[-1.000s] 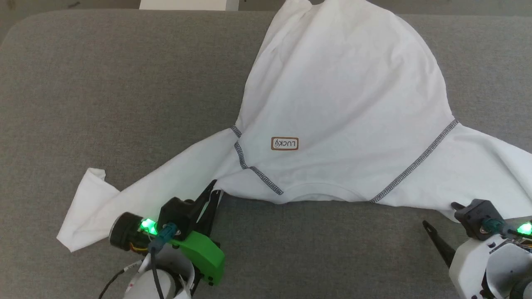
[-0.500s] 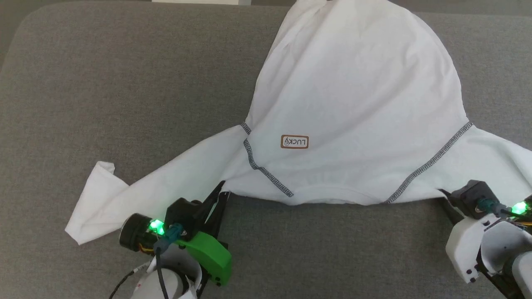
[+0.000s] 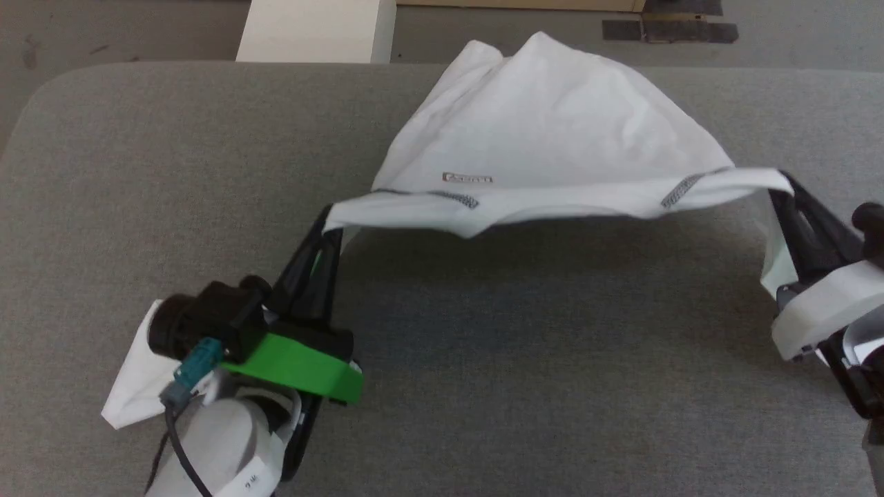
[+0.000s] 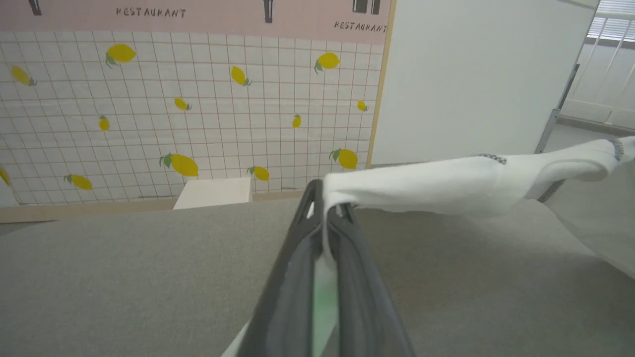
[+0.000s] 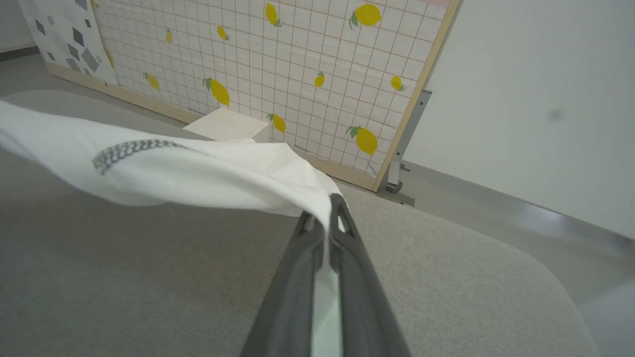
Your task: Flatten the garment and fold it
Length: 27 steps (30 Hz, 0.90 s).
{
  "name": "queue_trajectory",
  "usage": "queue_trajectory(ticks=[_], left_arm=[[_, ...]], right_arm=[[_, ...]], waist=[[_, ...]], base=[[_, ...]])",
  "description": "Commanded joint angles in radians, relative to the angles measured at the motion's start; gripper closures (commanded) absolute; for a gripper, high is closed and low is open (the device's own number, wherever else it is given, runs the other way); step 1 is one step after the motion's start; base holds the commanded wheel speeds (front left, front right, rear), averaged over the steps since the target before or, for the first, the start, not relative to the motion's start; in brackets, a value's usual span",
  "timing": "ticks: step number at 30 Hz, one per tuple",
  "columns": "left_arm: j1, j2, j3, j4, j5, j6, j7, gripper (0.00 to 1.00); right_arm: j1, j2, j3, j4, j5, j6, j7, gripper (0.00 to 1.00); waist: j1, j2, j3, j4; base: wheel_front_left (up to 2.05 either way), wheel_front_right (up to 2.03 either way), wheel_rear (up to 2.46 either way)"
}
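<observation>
Shirt [image 3: 552,131] spans between my left gripper [image 3: 329,230] and right gripper [image 3: 782,181], both clamped on its near shoulders, far part on the grey table [image 3: 207,172]; I should pull evenly, taut.

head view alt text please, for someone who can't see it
A white shirt hangs above a grey padded table by its near edge, the left gripper and right gripper each shut on it near a shoulder. Its far part rests on the table; one sleeve end lies by the left arm.
</observation>
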Motion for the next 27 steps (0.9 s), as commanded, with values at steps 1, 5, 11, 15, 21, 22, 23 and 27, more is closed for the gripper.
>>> queue_trajectory(ticks=[1, 5, 11, 15, 21, 22, 23, 27], left_arm=[[-0.039, 0.011, 0.014, -0.031, -0.004, 0.010, 0.012, 1.00], [-0.112, 0.028, 0.033, -0.125, 0.010, 0.029, 0.077, 1.00], [-0.258, 0.068, 0.064, -0.212, 0.018, 0.029, 0.199, 1.00], [-0.372, 0.090, 0.083, -0.242, 0.019, 0.025, 0.278, 1.00], [-0.502, 0.104, 0.088, -0.262, 0.006, 0.020, 0.401, 1.00], [-0.520, 0.105, 0.087, -0.261, 0.003, 0.019, 0.421, 1.00], [-0.533, 0.104, 0.087, -0.259, -0.004, 0.020, 0.436, 1.00], [-0.584, 0.100, 0.095, -0.232, -0.034, 0.022, 0.497, 1.00]], right_arm=[[-0.037, 0.008, -0.011, -0.032, 0.009, -0.002, 0.004, 1.00], [-0.116, 0.015, -0.027, -0.111, 0.018, -0.002, 0.029, 1.00], [-0.245, 0.001, -0.020, -0.185, 0.039, -0.002, 0.086, 1.00], [-0.335, -0.013, -0.011, -0.209, 0.054, -0.002, 0.128, 1.00], [-0.448, -0.030, 0.022, -0.234, 0.086, -0.002, 0.202, 1.00], [-0.465, -0.033, 0.031, -0.235, 0.092, -0.002, 0.216, 1.00], [-0.478, -0.034, 0.039, -0.236, 0.099, -0.002, 0.228, 1.00], [-0.542, -0.027, 0.075, -0.219, 0.129, -0.002, 0.279, 1.00]], waist=[[0.0000, 0.0000, -0.051, -0.036], [0.0000, 0.0000, -0.085, -0.055], [0.0000, 0.0000, -0.114, -0.074], [0.0000, 0.0000, -0.123, -0.081], [0.0000, 0.0000, -0.117, -0.089], [0.0000, 0.0000, -0.113, -0.091], [0.0000, 0.0000, -0.109, -0.092], [0.0000, 0.0000, -0.075, -0.104]], base=[[0.00, 0.00, 0.00], [0.00, 0.00, 0.00], [0.00, 0.00, 0.00], [0.00, 0.00, 0.00], [0.00, 0.00, 0.00], [0.00, 0.00, 0.00], [0.00, 0.00, 0.00], [0.00, 0.00, 0.00]])
